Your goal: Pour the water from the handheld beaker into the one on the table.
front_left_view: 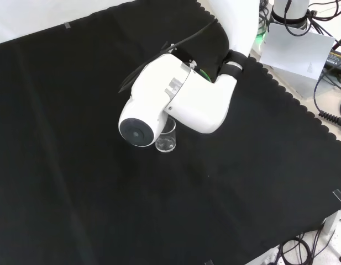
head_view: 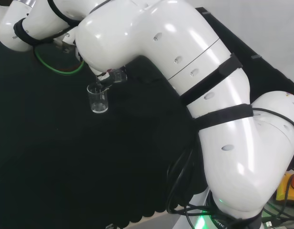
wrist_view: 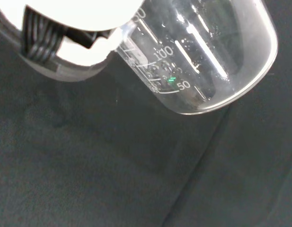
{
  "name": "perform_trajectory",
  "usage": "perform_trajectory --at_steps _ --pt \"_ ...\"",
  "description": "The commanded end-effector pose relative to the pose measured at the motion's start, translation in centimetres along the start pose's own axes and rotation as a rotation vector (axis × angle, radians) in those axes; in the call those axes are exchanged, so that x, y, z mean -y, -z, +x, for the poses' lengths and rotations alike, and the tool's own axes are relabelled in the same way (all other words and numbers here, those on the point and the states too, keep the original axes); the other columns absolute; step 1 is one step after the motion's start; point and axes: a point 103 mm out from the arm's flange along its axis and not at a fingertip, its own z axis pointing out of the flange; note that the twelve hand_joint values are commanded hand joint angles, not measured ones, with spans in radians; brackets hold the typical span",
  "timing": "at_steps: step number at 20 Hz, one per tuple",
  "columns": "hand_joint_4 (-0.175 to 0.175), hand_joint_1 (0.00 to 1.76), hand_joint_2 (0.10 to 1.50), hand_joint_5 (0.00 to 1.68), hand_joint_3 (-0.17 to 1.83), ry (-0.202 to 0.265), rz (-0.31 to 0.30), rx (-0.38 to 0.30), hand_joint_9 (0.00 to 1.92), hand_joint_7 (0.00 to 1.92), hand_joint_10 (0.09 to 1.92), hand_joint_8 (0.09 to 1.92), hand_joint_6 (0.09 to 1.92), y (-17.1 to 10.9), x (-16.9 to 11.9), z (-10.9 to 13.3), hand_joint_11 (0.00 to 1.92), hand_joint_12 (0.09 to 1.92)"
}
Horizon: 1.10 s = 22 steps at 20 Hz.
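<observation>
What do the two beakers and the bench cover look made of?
Both the beaker on the table and the handheld beaker look like clear glass or plastic: see-through, with bright highlights. The black cloth is matte fabric with a scalloped edge.

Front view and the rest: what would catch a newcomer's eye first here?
The big white arm link with its round grey cap fills mid-cloth in the front view, and a small clear beaker stands just below it. In the wrist view a second, tilted beaker looms close beside the hand.
</observation>
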Motion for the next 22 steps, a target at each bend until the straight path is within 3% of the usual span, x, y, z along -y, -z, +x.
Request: perform_trajectory --at_steps 1,22 --pt "0.117 1.12 0.70 1.20 0.64 -0.001 0.011 0.005 1.56 1.58 0.09 0.20 0.80 -0.20 0.10 0.00 1.18 0.85" --pt "0.118 1.12 0.70 1.20 0.64 -0.004 0.015 0.005 1.56 1.58 0.09 0.21 0.80 -0.41 0.05 -0.22 1.18 0.85"
